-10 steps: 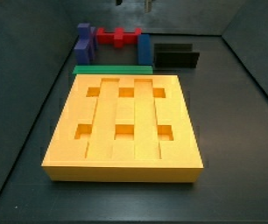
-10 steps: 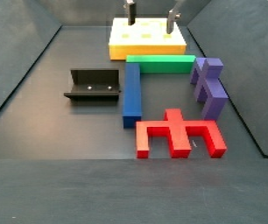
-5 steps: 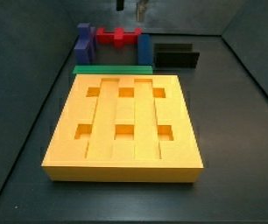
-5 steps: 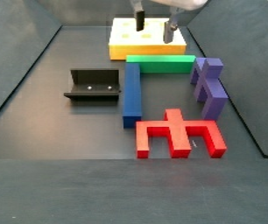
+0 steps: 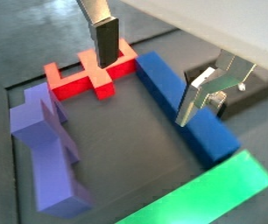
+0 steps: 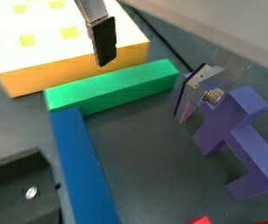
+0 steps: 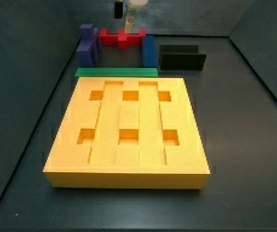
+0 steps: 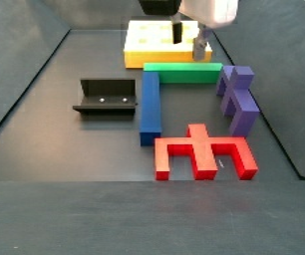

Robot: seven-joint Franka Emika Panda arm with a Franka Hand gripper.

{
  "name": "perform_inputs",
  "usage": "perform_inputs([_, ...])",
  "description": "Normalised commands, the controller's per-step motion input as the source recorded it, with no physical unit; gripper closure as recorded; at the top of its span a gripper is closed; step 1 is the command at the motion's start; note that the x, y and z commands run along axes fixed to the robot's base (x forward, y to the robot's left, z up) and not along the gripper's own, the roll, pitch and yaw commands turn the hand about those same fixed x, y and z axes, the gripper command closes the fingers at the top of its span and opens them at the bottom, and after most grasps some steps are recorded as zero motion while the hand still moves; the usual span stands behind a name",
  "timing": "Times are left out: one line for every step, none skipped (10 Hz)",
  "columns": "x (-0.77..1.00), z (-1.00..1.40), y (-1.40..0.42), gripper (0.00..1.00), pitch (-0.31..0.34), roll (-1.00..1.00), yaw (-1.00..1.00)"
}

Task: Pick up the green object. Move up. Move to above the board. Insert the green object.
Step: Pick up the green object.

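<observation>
**A:** How is the gripper [image 6: 143, 68] seen, and what is cut off?

**B:** In both wrist views its two silver fingers are seen spread well apart, with nothing held between them. One finger [image 5: 105, 39] is cut off by the frame edge, so only its dark pad and part of the plate are shown. In a side view the gripper [image 8: 188, 38] is seen hanging above the near end of the board [image 8: 149, 45], close to the green object [image 8: 183, 72]; the arm above it is cut off. In a side view from the opposite end the gripper [image 7: 124, 11] is small, blurred and hard to make out.

**A:** Where is the green object placed?

**B:** It is laid flat on the floor, against the short edge of the board [image 7: 128, 122], as is seen in a side view where only its thin top strip [image 7: 117, 72] is exposed. In a wrist view the green object [image 6: 113, 86] is seen meeting the end of the blue bar [image 6: 81, 175] at a corner.

**A:** What is shown by one view only?

**B:** The red piece [image 8: 204, 151] is shown whole in a side view; elsewhere it is partly hidden. The purple blocks [image 8: 238, 98] and the fixture [image 8: 106, 97] are also clearest there. The board's six holes are counted only from the opposite side view.

**A:** Can any writing be read?

**B:** No legible lettering can be made out.
</observation>
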Motion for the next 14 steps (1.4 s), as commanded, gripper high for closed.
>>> perform_inputs([-0.35,-0.41,0.0,0.0,0.0,0.0,-0.79])
perform_inputs([-0.32,-0.34,-0.19,0.0,-0.007,0.0,-0.69])
perform_inputs([0.2,-0.31,-0.29,0.0,0.0,-0.02,-0.54])
perform_inputs([0.27,-0.24,-0.31,0.0,0.0,-0.04,-0.63])
perform_inputs([0.14,-0.26,-0.23,0.0,0.0,-0.04,-0.77])
perform_inputs([0.0,-0.36,-0.13,0.0,0.0,-0.13,-0.8])
perform_inputs([-0.11,-0.39,-0.05,0.0,-0.067,-0.2,-0.64])
perform_inputs([0.0,-0.27,-0.16,0.0,-0.036,-0.21,-0.41])
perform_inputs([0.02,-0.14,-0.32,0.0,0.0,-0.14,-0.15])
perform_inputs([0.05,-0.14,-0.33,0.0,0.0,-0.08,0.0])
perform_inputs([0.09,-0.22,-0.17,0.0,0.0,-0.06,0.03])
perform_inputs([0.07,-0.19,-0.16,0.0,0.0,-0.04,0.09])
perform_inputs([0.01,-0.24,-0.24,0.0,0.0,-0.07,0.18])
perform_inputs([0.0,-0.27,-0.39,0.0,0.0,-0.03,0.37])
